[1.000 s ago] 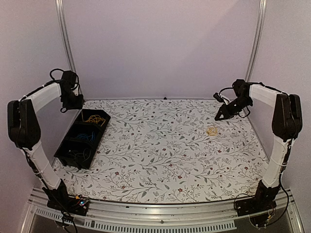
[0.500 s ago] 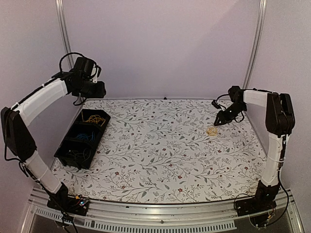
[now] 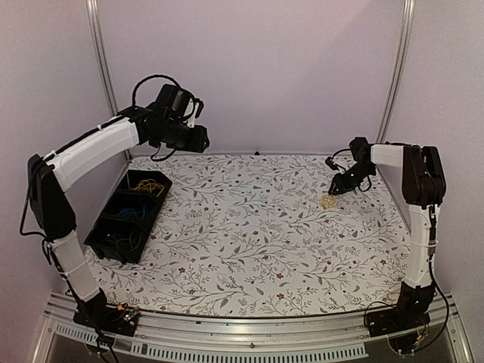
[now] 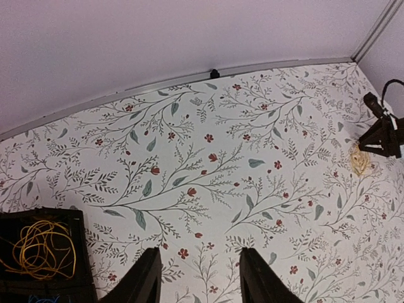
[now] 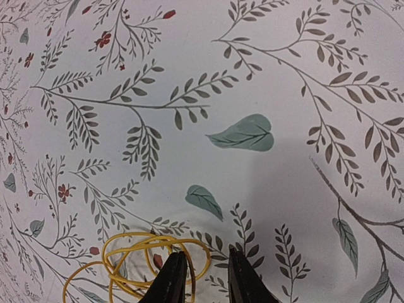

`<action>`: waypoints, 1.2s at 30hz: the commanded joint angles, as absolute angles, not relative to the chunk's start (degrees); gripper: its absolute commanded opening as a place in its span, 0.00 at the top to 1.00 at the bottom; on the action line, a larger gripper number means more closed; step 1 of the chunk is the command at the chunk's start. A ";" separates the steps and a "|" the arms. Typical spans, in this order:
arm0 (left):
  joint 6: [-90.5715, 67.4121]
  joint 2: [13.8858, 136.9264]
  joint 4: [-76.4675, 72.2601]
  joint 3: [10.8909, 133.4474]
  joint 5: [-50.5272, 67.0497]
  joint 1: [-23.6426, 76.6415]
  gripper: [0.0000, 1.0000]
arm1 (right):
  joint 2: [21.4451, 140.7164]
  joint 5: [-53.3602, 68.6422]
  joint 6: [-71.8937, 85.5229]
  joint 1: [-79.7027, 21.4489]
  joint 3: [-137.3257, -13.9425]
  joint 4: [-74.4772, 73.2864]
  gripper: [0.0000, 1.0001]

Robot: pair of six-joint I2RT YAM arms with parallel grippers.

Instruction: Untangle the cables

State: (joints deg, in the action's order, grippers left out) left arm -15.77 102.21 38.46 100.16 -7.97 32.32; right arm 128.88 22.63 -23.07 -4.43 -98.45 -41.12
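The table under me wears a matte white cloth (image 3: 249,249) printed with grey sprigs, green leaves and small red flowers. On its left side sits a long black plastic tray (image 3: 97,240) split into three bins: thin wires I cannot make out in the nearest one, a blue tangle (image 3: 134,213) in the middle one, and a loose yellow bundle (image 3: 151,185) in the farthest. Further back on the right, a yellow cable coil (image 5: 145,265) lies flat on the cloth in several thread-thin loops. My right gripper (image 5: 203,278) hangs low right above it, its dark fingers only a narrow gap apart with the coil's edge showing between them and nothing held; the coil runs just under the left-hand finger, most of it off to that side. My left gripper (image 4: 197,278) is high over the far middle of the table, fingers apart and empty, well away from the coil. A second ago that arm was tucked by the left wall above the tray and has since swung up and inward; the right gripper has come down closer to the coil, which has not shifted.
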 commanded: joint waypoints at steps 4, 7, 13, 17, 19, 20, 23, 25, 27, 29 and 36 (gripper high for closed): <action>-16.31 107.02 39.02 106.06 -6.49 34.91 0.55 | 132.58 27.39 -23.25 -4.45 -101.45 -38.50 0.71; -16.37 108.34 39.07 107.71 -5.89 35.24 0.55 | 134.17 28.40 -23.36 -4.41 -102.01 -38.84 0.71; -16.98 110.44 38.63 110.26 -4.50 35.82 0.55 | 135.52 31.70 -24.39 -4.47 -101.11 -37.36 0.78; -18.73 112.17 35.90 110.39 -2.38 36.79 0.55 | 133.65 37.58 -23.06 -4.45 -101.25 -35.61 1.00; -19.50 113.37 33.85 110.39 -1.03 37.70 0.55 | 131.34 39.86 -22.49 -4.50 -101.22 -35.43 1.00; -19.73 114.09 32.59 110.39 -0.51 38.31 0.55 | 130.13 40.44 -22.39 -4.58 -101.06 -35.54 1.00; -20.56 116.47 28.64 110.97 1.64 40.51 0.53 | 124.42 42.46 -22.08 -4.87 -100.47 -36.81 1.00; -20.70 118.72 26.62 112.82 2.51 42.04 0.53 | 120.36 43.23 -21.98 -5.15 -99.58 -37.71 1.00; -20.09 120.57 23.62 114.34 3.95 43.75 0.52 | 116.95 43.51 -21.81 -5.84 -98.52 -38.74 1.00; -19.37 121.41 19.27 114.43 4.99 45.47 0.51 | 113.16 43.46 -21.26 -6.62 -97.43 -39.14 1.00; -24.58 126.89 8.17 118.94 6.43 48.67 0.45 | 106.04 40.12 -17.17 -10.19 -93.96 -37.93 1.00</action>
State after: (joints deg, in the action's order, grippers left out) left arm -21.15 124.09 17.65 114.06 4.78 47.46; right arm 107.92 41.50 -20.69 -8.25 -96.66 -37.98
